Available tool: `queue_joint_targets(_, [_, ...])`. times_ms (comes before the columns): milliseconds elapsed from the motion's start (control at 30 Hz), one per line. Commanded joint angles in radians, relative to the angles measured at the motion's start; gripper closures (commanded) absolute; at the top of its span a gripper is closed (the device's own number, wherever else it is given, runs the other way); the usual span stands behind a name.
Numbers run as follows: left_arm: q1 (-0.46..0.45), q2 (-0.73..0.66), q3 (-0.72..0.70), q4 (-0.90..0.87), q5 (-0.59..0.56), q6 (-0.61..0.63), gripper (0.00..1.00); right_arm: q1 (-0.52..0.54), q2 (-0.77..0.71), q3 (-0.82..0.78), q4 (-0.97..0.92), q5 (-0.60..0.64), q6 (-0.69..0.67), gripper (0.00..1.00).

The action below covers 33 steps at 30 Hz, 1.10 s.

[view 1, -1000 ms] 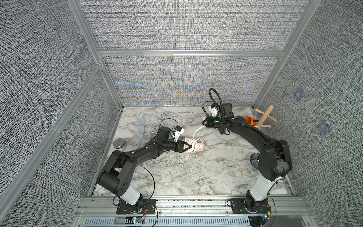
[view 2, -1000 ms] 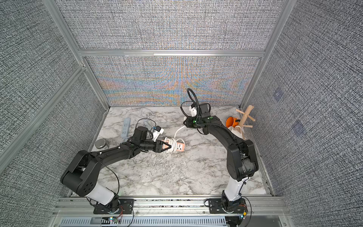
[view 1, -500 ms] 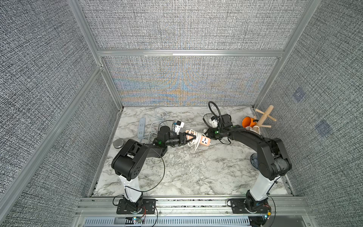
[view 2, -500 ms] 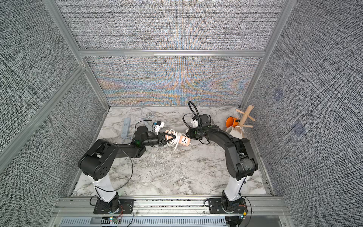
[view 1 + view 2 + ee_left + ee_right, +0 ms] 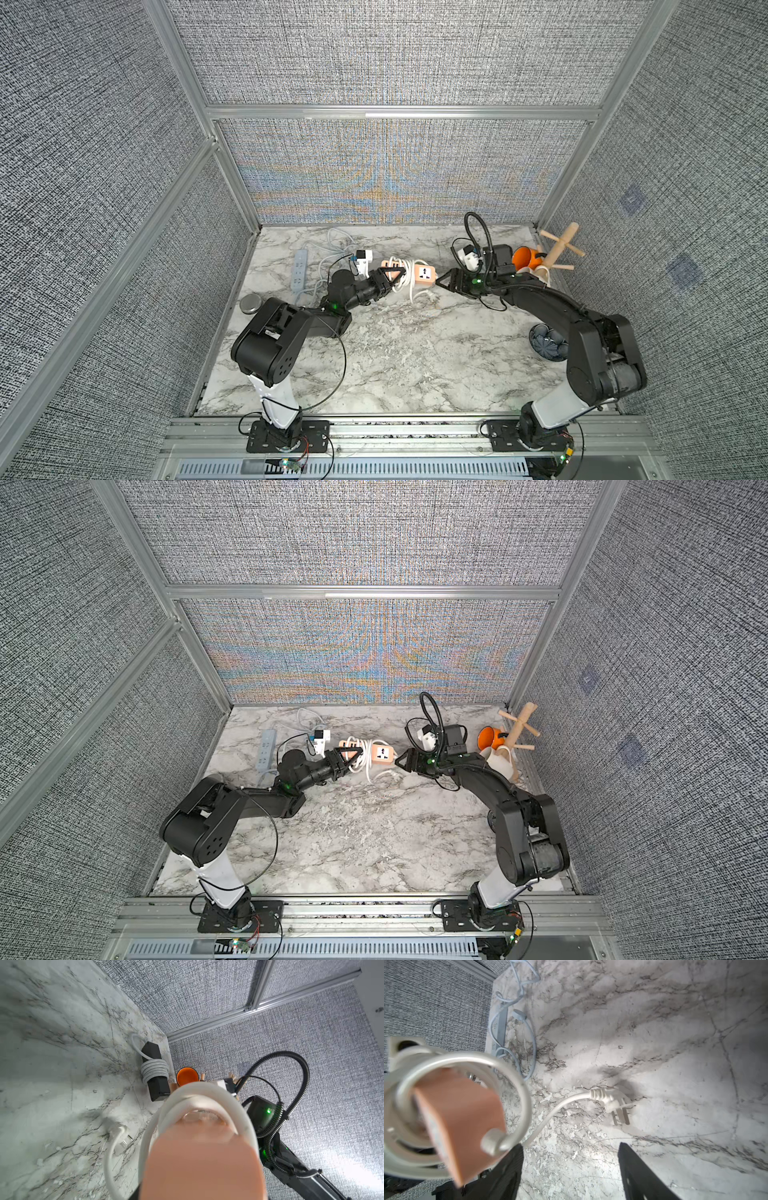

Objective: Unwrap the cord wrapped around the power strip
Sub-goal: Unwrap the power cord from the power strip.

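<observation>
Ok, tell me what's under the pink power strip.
The left gripper holds the power strip off the table. Under it, white cord loops hang, trailing to the plug lying there. In both top views, strip and cord cover the spot directly beneath.

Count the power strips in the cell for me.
3. A peach one held by the left pincer; a pale blue one lying flat at the far left; a black one, cord-wrapped, beside the orange mug, visible only in the left wrist view. More could be hidden.
</observation>
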Motion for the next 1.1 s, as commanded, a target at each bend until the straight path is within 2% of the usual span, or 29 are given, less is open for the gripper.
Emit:
queue_joint_targets(0, [-0.010,0.002,-0.022,0.151,-0.118,-0.093,1.00,-0.010,-0.054,-0.044,0.083,-0.053,0.053,0.27])
queue_joint_targets(167, [-0.050,0.002,-0.052,0.248,-0.251,-0.161,1.00,0.037,-0.169,-0.216,0.486,-0.173,0.301,0.35])
queue_joint_targets(267, [-0.067,0.001,-0.039,0.264,-0.302,-0.183,1.00,0.070,-0.187,-0.288,0.693,-0.179,0.416,0.35])
queue_joint_targets(333, [-0.080,0.000,-0.026,0.264,-0.315,-0.185,1.00,0.079,-0.181,-0.293,0.768,-0.181,0.454,0.35])
queue_joint_targets(500, [-0.106,-0.005,-0.004,0.264,-0.326,-0.202,1.00,0.081,-0.154,-0.270,0.862,-0.156,0.505,0.32])
queue_joint_targets(733, [-0.131,-0.017,-0.004,0.264,-0.338,-0.214,1.00,0.087,-0.071,-0.154,0.831,-0.115,0.503,0.31])
queue_joint_targets(1067, [-0.137,-0.031,0.014,0.264,-0.330,-0.224,1.00,0.095,0.003,-0.146,0.912,-0.093,0.555,0.28])
